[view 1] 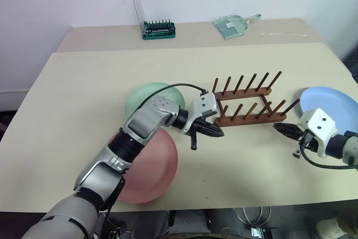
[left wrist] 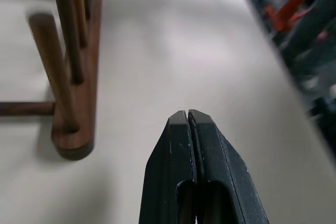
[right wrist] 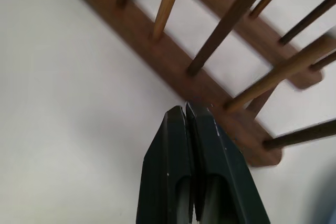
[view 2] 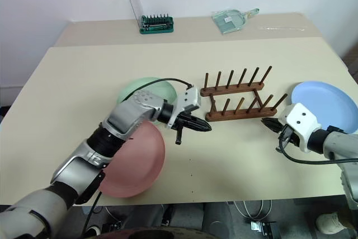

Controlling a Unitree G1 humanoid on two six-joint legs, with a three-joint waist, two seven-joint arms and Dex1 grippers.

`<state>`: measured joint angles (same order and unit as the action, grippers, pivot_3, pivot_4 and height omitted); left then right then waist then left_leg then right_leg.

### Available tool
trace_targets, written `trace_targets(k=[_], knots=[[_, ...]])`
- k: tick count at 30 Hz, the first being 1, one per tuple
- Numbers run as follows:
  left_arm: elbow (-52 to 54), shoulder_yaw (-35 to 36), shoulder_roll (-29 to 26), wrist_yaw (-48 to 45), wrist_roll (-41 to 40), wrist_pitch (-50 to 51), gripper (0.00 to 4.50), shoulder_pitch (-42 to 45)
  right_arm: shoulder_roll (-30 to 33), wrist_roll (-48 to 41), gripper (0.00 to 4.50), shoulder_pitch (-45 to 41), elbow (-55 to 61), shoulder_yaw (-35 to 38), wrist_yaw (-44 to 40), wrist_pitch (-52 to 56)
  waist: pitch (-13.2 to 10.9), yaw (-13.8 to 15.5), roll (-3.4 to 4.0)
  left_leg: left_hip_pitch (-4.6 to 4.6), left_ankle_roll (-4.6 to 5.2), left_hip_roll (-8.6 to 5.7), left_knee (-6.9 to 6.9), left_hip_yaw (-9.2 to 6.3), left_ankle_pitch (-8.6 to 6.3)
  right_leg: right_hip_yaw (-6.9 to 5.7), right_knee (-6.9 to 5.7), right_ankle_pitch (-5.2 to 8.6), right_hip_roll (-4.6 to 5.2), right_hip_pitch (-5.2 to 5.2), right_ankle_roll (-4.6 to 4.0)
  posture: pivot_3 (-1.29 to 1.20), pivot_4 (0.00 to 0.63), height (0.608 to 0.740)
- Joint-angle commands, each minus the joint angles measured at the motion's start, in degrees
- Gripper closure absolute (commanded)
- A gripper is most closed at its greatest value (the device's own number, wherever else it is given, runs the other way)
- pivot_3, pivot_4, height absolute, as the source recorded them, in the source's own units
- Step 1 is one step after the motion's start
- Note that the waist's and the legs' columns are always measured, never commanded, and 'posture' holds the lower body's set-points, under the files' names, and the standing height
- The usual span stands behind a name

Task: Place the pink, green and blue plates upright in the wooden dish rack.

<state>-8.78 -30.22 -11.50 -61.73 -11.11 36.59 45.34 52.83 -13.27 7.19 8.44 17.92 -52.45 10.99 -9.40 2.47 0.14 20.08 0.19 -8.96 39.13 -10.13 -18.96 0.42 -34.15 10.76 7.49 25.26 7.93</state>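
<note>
1. Empty wooden dish rack (view 1: 246, 103) mid-desk (view 1: 78, 82); pink plate (view 1: 151, 166), green plate (view 1: 146, 98) off its left end, blue plate (view 1: 330, 102) off its right, all flat.
2. Left pincer (view 1: 215, 132) and right pincer (view 1: 283, 129) pressed together, empty, flanking rack.
3. Risk: nudging the light rack askew.

Head stereo pair looks down over the table (view 1: 84, 82); both wrist views closely share the wooden dish rack (right wrist: 173, 72).

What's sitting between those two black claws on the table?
The wooden dish rack, empty, stands between the left gripper and the right gripper, both shut; the head views show it.
</note>
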Motion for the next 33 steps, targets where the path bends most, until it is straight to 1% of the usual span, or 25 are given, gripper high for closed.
trace_targets(k=[1, 6, 10, 13, 21, 33], knots=[[-1.61, -1.55, 2.83, 3.47, 3.42, -3.23, 4.5, 1.27, 0.33, 1.32, 4.46, -1.71, -0.7, -0.07, 0.53, -2.13, 0.0, -0.08, 0.0, -0.01, 0.01, 0.0, 0.0, 0.03, 0.0, 0.03, -0.01, 0.0, 0.0, 0.01, 0.0, 0.0, 0.15, 0.74], [-6.59, -2.33, 5.43, 8.66, 8.29, -5.58, 4.5, 2.25, 0.56, 3.96, 4.46, -3.65, -3.62, -3.15, 0.24, -4.37, -0.01, -0.2, -0.01, -0.08, 0.01, 0.07, -0.01, 0.17, -0.01, 0.18, -0.01, 0.0, -0.11, 0.0, 0.01, 0.0, 0.15, 0.74], [-8.31, -2.46, 5.95, 10.44, 10.57, -5.98, 4.5, 2.25, -0.68, 7.53, 4.46, -7.31, -7.28, -7.9, 1.59, -6.51, 0.0, -0.21, -0.01, -0.15, 0.04, 0.13, -0.04, 0.3, -0.03, 0.32, -0.02, 0.0, -0.18, 0.02, 0.01, 0.0, 0.15, 0.74], [-10.23, -2.16, 6.21, 12.39, 12.5, -7.81, 4.5, 2.6, -1.64, 9.38, 4.46, -11.16, -11.6, -9.93, 3.35, -8.53, 0.0, -0.17, 0.0, -0.15, 0.05, 0.13, -0.03, 0.33, -0.03, 0.36, -0.02, -0.02, -0.19, 0.04, 0.03, 0.0, 0.15, 0.74], [-19.44, 1.95, 8.87, 19.64, 14.78, -12.33, 4.5, 5.66, -3.93, 13.42, 4.46, -18.99, -20.5, -14.89, 5.18, -14.84, 0.0, -0.24, 0.01, -0.16, 0.04, 0.13, -0.03, 0.36, -0.03, 0.43, 0.0, -0.05, -0.22, 0.04, 0.08, 0.0, 0.15, 0.74], [-33.09, 6.44, 10.61, 23.5, 16.61, -20.92, 4.5, 11.02, -7.85, 19.17, 4.46, -32.14, -37.29, -20.33, 9.17, -25.19, 0.01, -0.33, 0.01, -0.24, 0.04, 0.19, -0.06, 0.49, -0.03, 0.58, 0.0, -0.07, -0.31, 0.05, 0.08, 0.0, 0.15, 0.74]])
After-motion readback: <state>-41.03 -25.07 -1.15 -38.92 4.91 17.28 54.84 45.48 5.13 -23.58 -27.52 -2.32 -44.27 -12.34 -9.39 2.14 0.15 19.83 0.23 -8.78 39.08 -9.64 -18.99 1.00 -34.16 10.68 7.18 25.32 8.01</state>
